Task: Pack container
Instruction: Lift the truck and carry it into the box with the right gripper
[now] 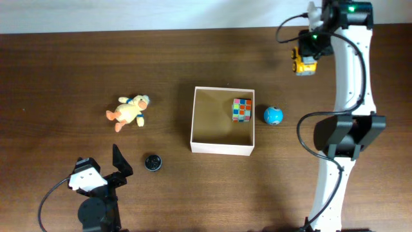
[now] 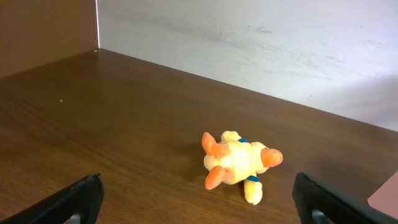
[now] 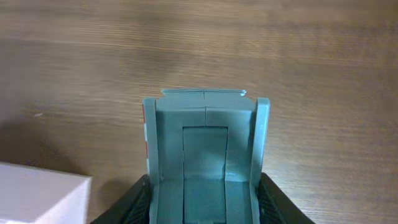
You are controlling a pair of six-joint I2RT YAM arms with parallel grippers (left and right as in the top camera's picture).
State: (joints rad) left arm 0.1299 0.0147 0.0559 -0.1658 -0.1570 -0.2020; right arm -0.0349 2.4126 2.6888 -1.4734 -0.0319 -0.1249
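The container (image 1: 223,148), a square white box with a tan inside, sits mid-table and holds a multicoloured cube (image 1: 242,109) in its far right corner. My right gripper (image 1: 309,46) is at the far right back of the table, shut on a yellow toy truck (image 1: 304,63). In the right wrist view the truck's grey-blue bed (image 3: 205,143) fills the space between the fingers (image 3: 205,182), and a white box corner (image 3: 37,194) shows at lower left. My left gripper (image 1: 103,169) is open and empty near the front left, and its wrist view (image 2: 196,185) faces a plush duck (image 2: 239,165).
The yellow-orange plush duck (image 1: 127,111) lies left of the container. A blue ball (image 1: 273,116) rests just right of the container. A small black round object (image 1: 152,162) lies by the container's front left, close to my left gripper. A pale wall runs behind the table.
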